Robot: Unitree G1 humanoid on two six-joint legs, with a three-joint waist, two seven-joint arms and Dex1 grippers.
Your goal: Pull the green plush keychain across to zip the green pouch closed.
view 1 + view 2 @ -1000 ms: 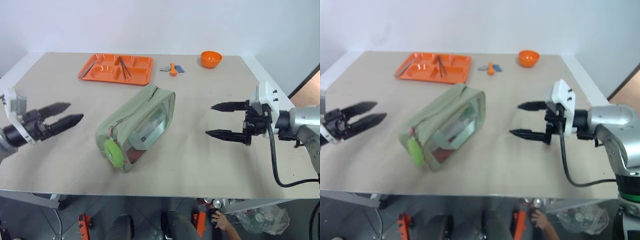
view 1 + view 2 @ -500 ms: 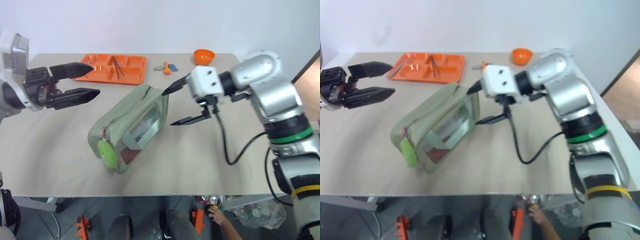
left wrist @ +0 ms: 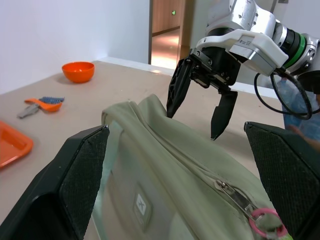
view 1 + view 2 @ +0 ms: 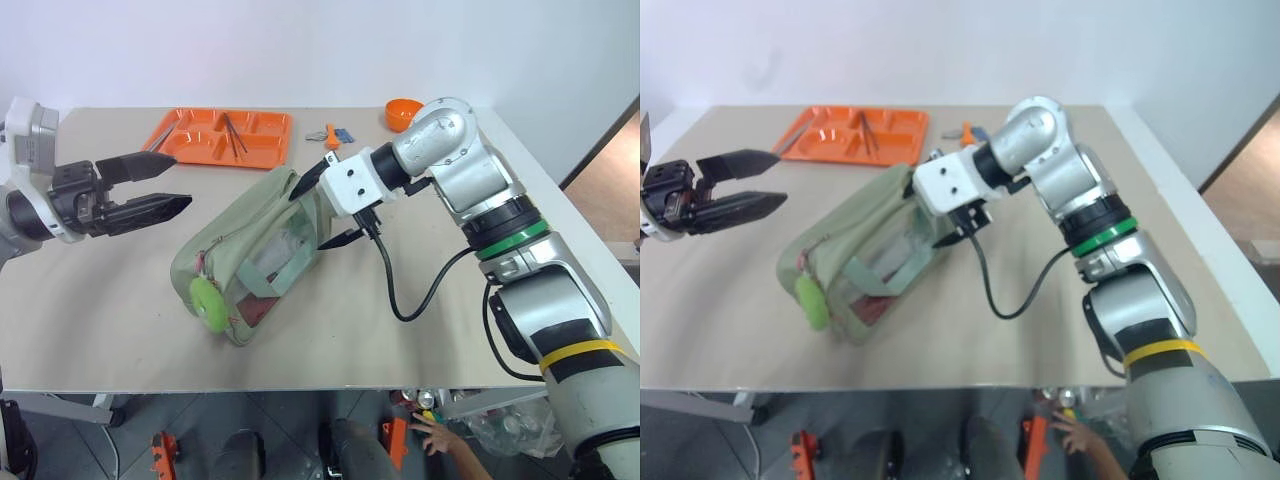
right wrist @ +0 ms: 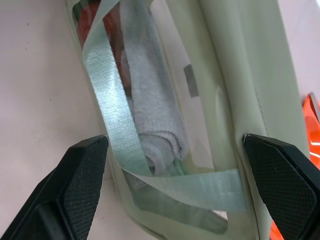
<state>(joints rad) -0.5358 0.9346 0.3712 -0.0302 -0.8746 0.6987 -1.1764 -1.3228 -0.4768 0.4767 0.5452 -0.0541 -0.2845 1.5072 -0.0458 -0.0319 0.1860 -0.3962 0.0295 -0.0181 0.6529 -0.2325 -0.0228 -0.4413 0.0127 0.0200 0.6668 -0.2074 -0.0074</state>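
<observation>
Keychain first: green plush keychain (image 4: pixel 208 301) hangs at the near end of the green pouch (image 4: pixel 262 252), against its end face, toward the table's front edge. Pink ring at the zipper pull shows in the left wrist view, cord running off to the plush. Pouch lies slantwise on the table (image 4: pixel 420 300), clear window and strap facing the robot's right, zipper along the top seam running away toward the far end.

Right gripper (image 4: pixel 330 208) has its fingers spread wide, straddling the far end of the pouch, one tip above the top seam, one beside the window; no contact I can confirm. Left gripper (image 4: pixel 160 183) hovers to the pouch's left, well apart from it, fingers spread, nothing held.

Step in hand, as I read it: bracing approach. Neither the pouch nor the plush is gripped yet. Next move likely calls for the right fingers to close on the far end as an anchor, and the left to drop to the plush.

Farther back: orange tray (image 4: pixel 216 137), orange bowl (image 4: pixel 403 111).
</observation>
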